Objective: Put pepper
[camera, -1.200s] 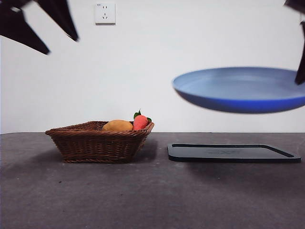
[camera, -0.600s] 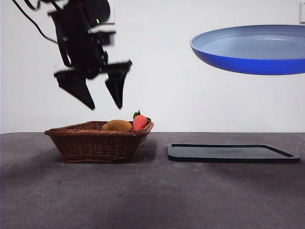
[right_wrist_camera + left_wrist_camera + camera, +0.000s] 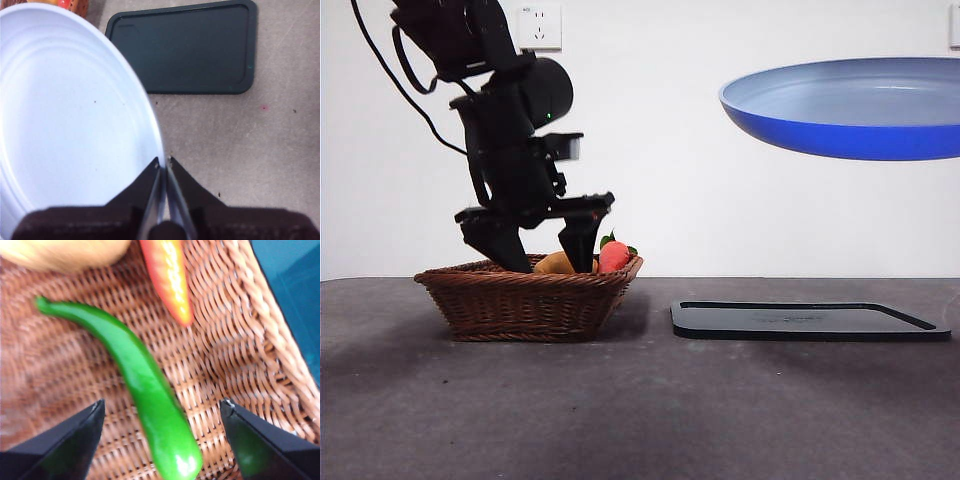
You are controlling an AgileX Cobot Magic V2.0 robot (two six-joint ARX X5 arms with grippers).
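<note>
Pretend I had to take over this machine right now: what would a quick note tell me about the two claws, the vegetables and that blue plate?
Left gripper: open, lowered into the wicker basket, jaws on either side of the green pepper, not yet closed on it.
Right gripper: shut on the rim of the blue plate, holding it in the air above the dark tray.
Pepper: lying on the basket floor, near an orange-red vegetable and a yellow-orange item.
Done: plate lifted, left arm positioned over the pepper.
Left: probably close on the pepper, lift it out and put it down, likely on the plate.
</note>
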